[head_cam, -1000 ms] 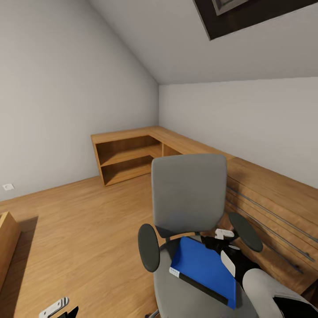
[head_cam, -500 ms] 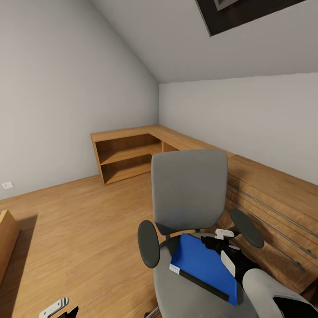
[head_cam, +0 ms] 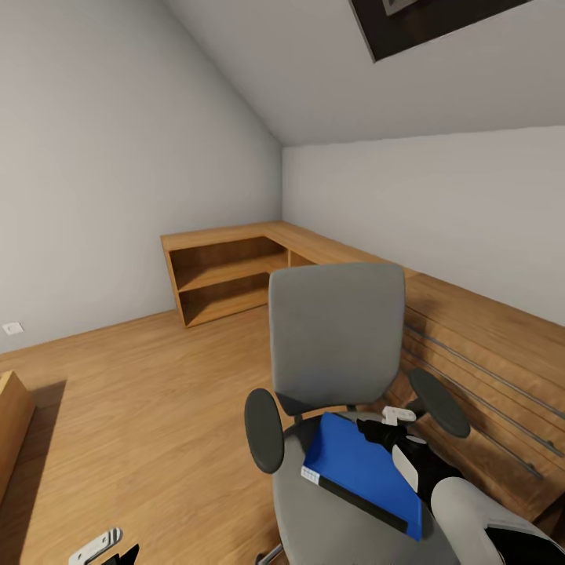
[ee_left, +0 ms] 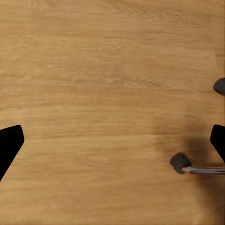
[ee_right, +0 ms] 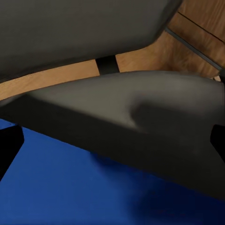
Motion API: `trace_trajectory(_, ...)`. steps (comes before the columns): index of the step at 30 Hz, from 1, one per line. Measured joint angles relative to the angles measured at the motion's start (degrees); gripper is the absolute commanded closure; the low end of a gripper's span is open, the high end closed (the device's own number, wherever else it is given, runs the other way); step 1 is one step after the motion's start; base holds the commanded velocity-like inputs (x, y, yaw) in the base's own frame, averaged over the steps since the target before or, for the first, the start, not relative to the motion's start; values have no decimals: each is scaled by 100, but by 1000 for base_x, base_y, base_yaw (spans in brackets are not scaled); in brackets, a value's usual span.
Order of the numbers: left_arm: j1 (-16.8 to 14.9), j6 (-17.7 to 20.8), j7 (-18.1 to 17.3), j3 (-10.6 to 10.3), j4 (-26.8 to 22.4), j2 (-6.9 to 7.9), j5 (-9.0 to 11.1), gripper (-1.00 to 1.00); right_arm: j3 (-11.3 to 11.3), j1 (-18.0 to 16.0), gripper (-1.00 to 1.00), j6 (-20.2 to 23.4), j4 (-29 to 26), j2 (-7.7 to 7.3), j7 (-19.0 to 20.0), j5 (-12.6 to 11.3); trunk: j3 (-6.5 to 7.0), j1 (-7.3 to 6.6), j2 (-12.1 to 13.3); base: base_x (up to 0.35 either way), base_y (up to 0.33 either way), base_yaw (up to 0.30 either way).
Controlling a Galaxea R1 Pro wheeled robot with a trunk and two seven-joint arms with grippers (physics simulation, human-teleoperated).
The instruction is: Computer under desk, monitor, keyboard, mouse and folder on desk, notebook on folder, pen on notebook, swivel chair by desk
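Observation:
The grey swivel chair [head_cam: 333, 345] stands in front of me with its back towards the far corner. The blue folder [head_cam: 357, 471] lies flat on its seat, dark spine towards me. My right gripper [head_cam: 384, 428] hovers open at the folder's far right edge, beside the chair's right armrest [head_cam: 438, 402]. In the right wrist view the right gripper [ee_right: 112, 140] has its fingers spread wide over the folder [ee_right: 61, 187] and the seat padding [ee_right: 140, 112]. My left gripper [head_cam: 102, 545] hangs low at my left; the left gripper [ee_left: 112, 143] is open above the floor near a chair castor [ee_left: 179, 162].
A light wooden L-shaped shelf unit [head_cam: 227, 275] runs along the far walls. It continues as a drawer front [head_cam: 486, 353] close behind the chair on the right. Another wooden piece [head_cam: 12, 424] sits at the left edge. Open wood floor [head_cam: 141, 408] lies to the left.
The view has shifted slightly, so the camera moved. The chair, folder and both grippers keep nearly the same places.

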Motion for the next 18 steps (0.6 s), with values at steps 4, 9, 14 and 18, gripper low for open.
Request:
trace_trajectory(4, 3, 0, 0, 2, 0, 0, 0, -100, -1, 0, -100, 0, 4, 0, 0, 0, -72, 88, -160, 0, 0, 0)
trace_trajectory(9, 2, 0, 0, 2, 0, 1, 0, -100, -1, 0, -100, 0, 6, 0, 0, 0, -162, 198, -361, 0, 0, 0)
trace_trajectory(14, 2, 0, 0, 2, 1, 0, 0, -100, 11, -6, -100, 0, -9, 0, -2, 2, -214, 264, -483, 0, 0, 0)
trace_trajectory(18, 2, 0, 0, 2, 1, 1, 0, -100, 13, -6, -100, 0, -10, 0, -4, -1, -214, 264, -483, 0, 0, 0)
